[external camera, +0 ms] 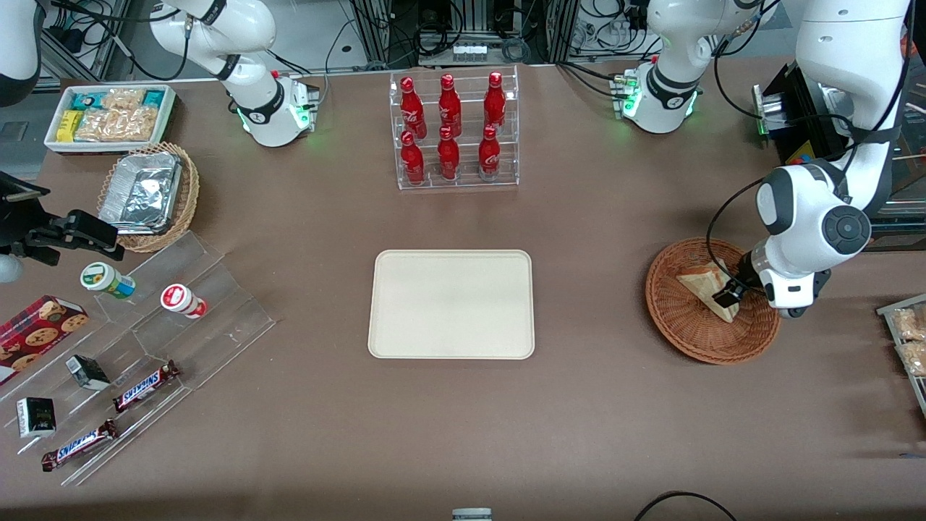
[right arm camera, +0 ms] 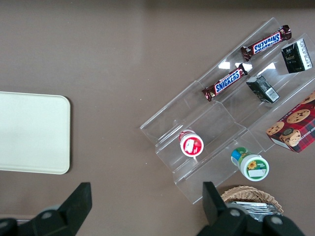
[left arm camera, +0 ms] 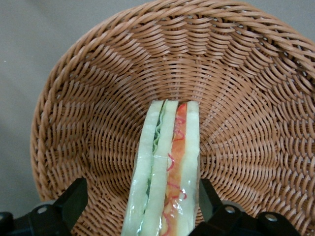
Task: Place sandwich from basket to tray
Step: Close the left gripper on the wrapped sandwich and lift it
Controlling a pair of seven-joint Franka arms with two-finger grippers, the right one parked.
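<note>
Fig.: Gripper [left arm camera: 140, 206] still above basket [left arm camera: 88, 113], jaws wide, one finger each side of sandwich [left arm camera: 165, 172]. Sandwich lies btwn fingers, long axis running away from tool, filling edge up; one finger nearer. Lowering over sandwich looks like next step. Tray [external camera: 452, 304] well apart.

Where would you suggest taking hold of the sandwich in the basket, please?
Grip the sandwich across its two flat bread faces, coming straight down from above. It stands on edge in the basket, filling side up, and the open claw is still above it, one finger per bread face.
</note>
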